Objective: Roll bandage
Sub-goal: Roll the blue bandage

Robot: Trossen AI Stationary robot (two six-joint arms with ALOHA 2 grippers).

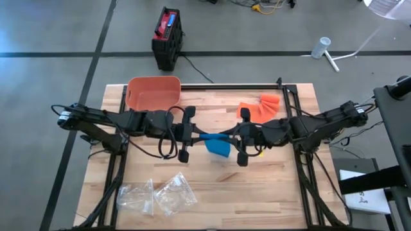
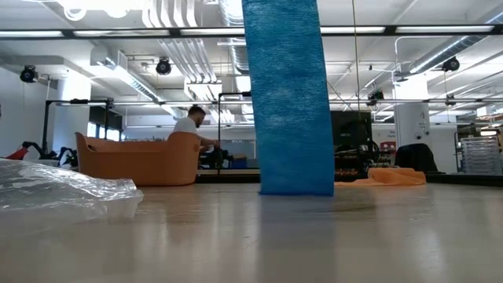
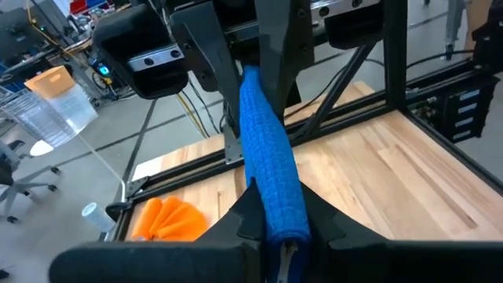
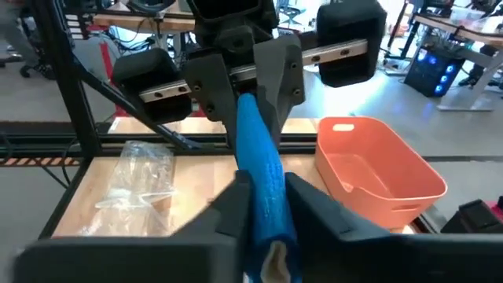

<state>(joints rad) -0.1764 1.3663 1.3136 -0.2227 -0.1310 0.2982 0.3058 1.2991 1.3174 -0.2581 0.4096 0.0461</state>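
High view: one blue woven bandage stretches above the wooden table, clamped between left gripper and right gripper; one orange plastic basket, two clear plastic bags.

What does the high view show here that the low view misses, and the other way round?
Only the high view shows both arms, the left gripper and right gripper each shut on an end of the blue bandage stretched between them. Only the low view shows the bandage's loose end hanging down to the table, and a person in the room behind. Both show the orange bin, the orange cloth and the clear plastic bags.
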